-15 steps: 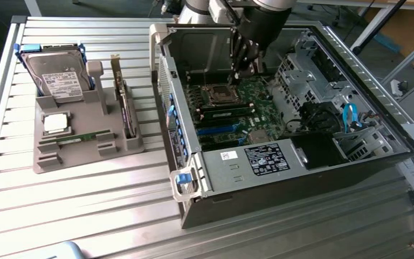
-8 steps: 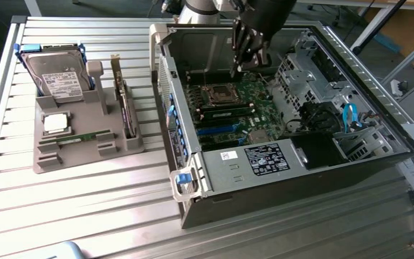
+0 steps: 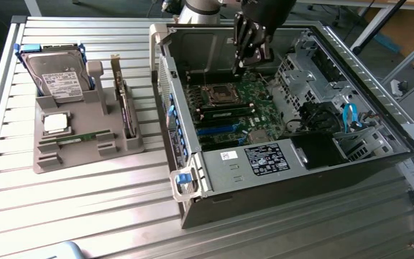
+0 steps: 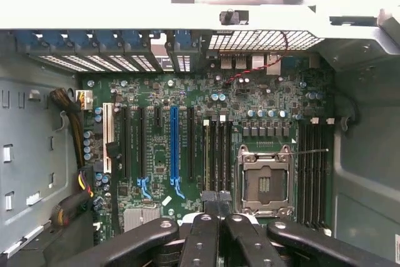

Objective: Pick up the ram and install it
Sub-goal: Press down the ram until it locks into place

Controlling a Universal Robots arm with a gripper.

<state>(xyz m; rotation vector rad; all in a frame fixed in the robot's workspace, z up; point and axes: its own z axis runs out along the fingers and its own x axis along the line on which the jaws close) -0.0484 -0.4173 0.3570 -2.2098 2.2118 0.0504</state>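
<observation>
On the exterior view's left, a grey plastic parts tray (image 3: 49, 162) holds a silver boxy hard drive (image 3: 60, 81), a square silver processor chip (image 3: 54, 123) and the ram (image 3: 77, 137), a thin green circuit-board stick lying flat in its cradle near the tray's front. Just beside it stands a dark upright expansion card (image 3: 124, 108). Towards the right is the open grey metal computer case (image 3: 192, 178), and inside it the black multi-fingered gripper (image 3: 245, 62) hangs over the green motherboard (image 3: 257, 100). Its fingers are pressed together with nothing visibly between them. In the wrist view the gripper (image 4: 217, 199) sits at the end of the long black memory slots (image 4: 215, 154), next to the square metal processor socket (image 4: 265, 182).

Judging by the stick in the tray, the pick is not yet done. Doing it well means pinching the stick across its thin faces, clear of the upright card, and keeping it parallel to a slot.
</observation>
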